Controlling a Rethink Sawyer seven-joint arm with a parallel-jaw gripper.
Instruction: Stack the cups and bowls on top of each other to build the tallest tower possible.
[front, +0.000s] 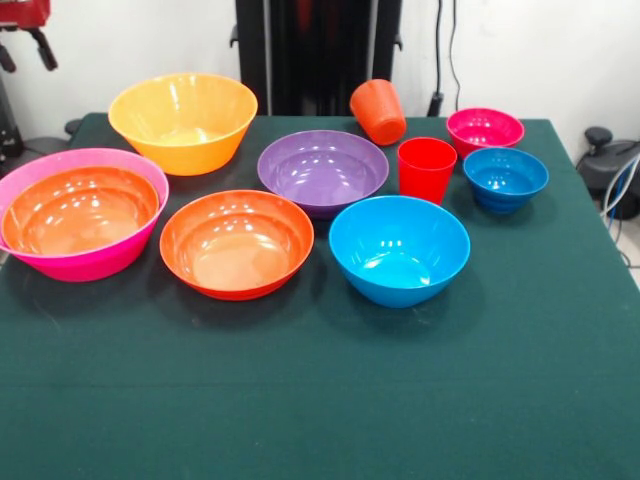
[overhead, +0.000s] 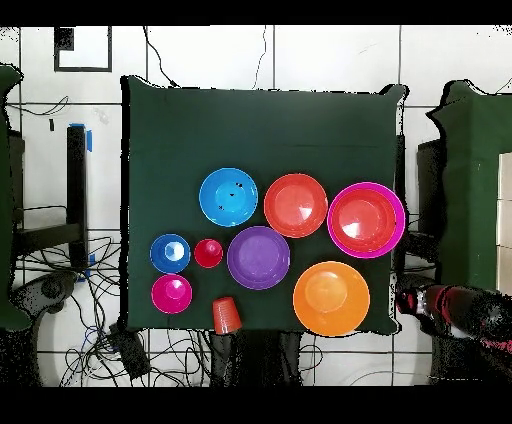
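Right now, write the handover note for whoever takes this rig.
Hand: drawn back off the table's edge, holding nothing visible; open.
Done: one red-orange bowl nested in the big pink bowl.
Loose on the table: yellow-orange bowl, second red-orange bowl, purple bowl, medium blue bowl, small blue bowl, magenta bowl, red cup upright, orange cup tipped over.
Left: stack all of these.

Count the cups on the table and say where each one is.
2. The red cup stands upright between the purple bowl and the small blue bowl. The orange cup lies tipped on its side near the table's far edge.
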